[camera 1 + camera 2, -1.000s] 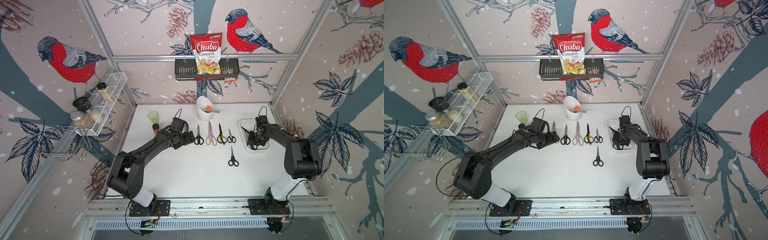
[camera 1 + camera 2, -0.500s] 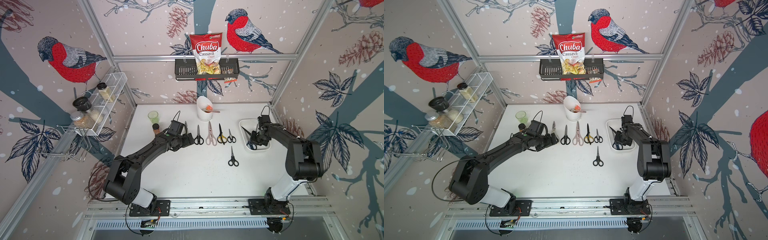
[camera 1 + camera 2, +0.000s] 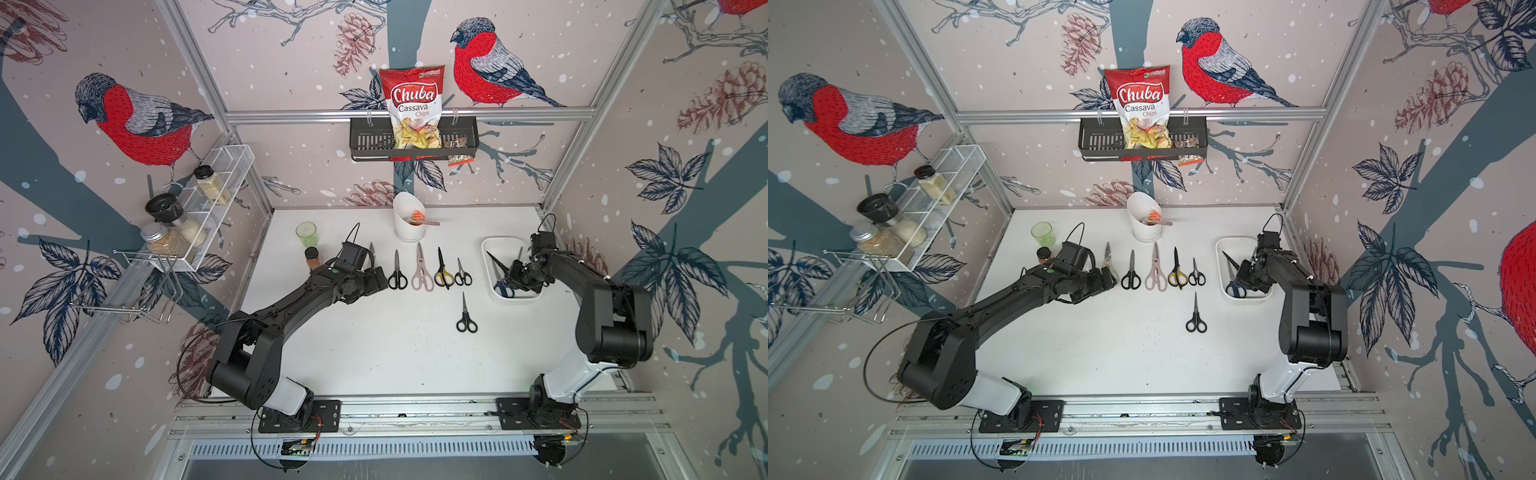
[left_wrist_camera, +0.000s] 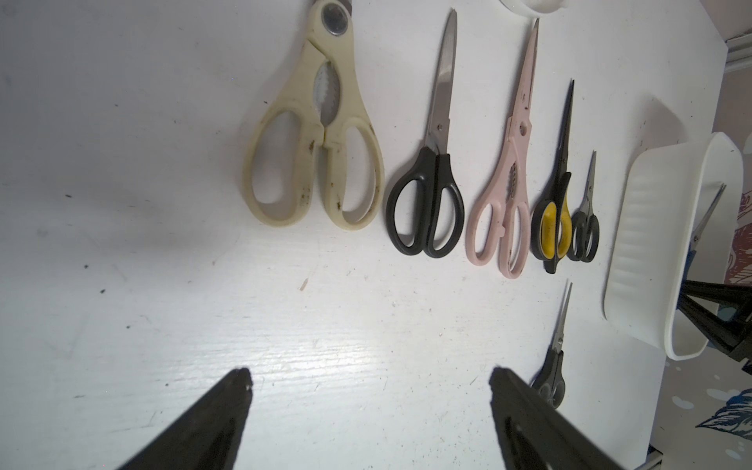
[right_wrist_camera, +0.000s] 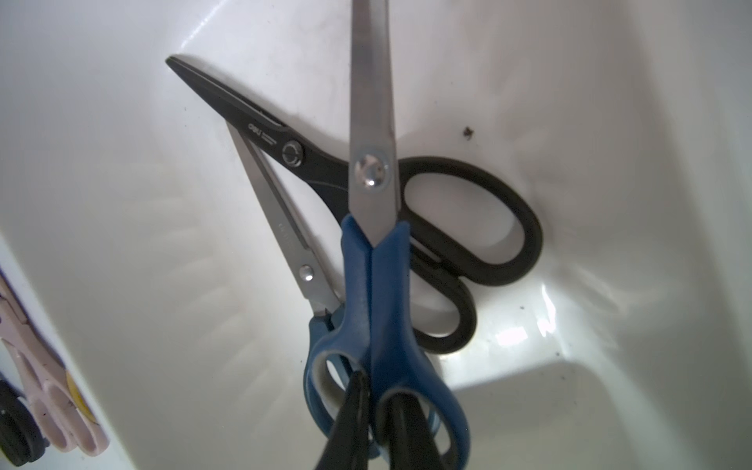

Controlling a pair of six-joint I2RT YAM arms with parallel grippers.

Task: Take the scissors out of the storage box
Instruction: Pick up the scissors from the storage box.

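Cream-handled scissors [image 4: 325, 138] lie free at the left end of the row on the white counter [image 4: 162, 264], and the left tool [image 4: 369, 374] has drawn back a little from them during the last second. Its jaws stand wide apart over bare surface and hold nothing, so I judge this placing finished. Next in the row come a black pair [image 4: 437, 162], a pink pair [image 4: 514, 162], a yellow-black pair [image 4: 555, 211] and a small black pair [image 4: 586, 228], handles toward the robot, with a lone small pair [image 3: 465, 318] in front. Further right, the storage box [image 4: 659, 244] still keeps three pairs. The right tool [image 5: 378, 386] has moved a little to the right in that time. It is closed on the handle of the blue scissors [image 5: 374, 285], it seems with one finger in each loop. This pair lies on top of a second blue-handled pair [image 5: 276, 211] and a dark-bladed pair [image 5: 317, 167]. I think the right tool opens and lets go next. The counter shows scratches and dark crumbs. Around it, from the left, are a wire rack [image 3: 232, 166] with jars [image 3: 210, 185], a green cup [image 3: 306, 232], a white holder [image 3: 409, 232], a black basket [image 3: 370, 141] with a chips bag [image 3: 413, 99], and walls [image 3: 291, 62] printed with red birds.
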